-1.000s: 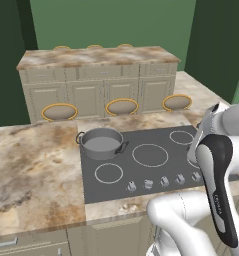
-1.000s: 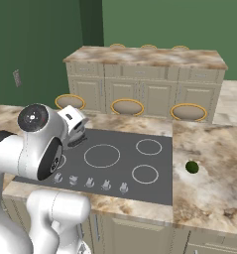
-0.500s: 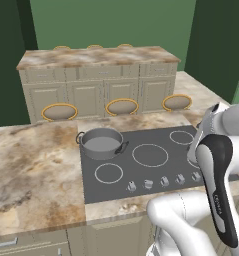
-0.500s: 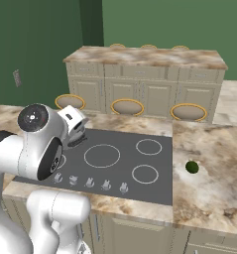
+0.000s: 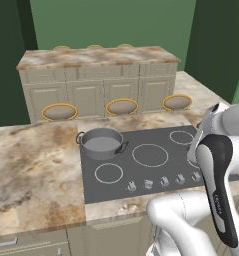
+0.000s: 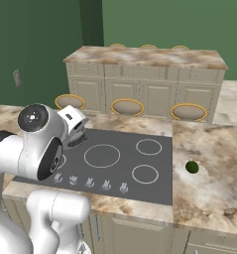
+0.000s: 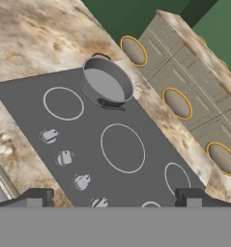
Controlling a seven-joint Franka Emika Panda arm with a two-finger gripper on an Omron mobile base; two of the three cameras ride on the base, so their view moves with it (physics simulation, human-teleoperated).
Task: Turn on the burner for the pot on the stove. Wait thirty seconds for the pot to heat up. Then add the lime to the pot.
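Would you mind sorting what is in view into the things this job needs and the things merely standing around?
Needed: pot, stove, its knobs, lime, gripper.
Standing around: three round stools, the far cabinet island.

Even, flat, bright rendered lighting; shadows faint (barely any under objects); no glare; edges slightly soft, low-resolution.

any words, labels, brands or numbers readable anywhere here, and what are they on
None can be read.
Arm: faint light lettering along its dark forearm cover, too small and blurred to read.
Stove: thin white rings and tiny marks beside the knobs, symbols rather than legible text.
Pot, lime, counter: no writing visible.
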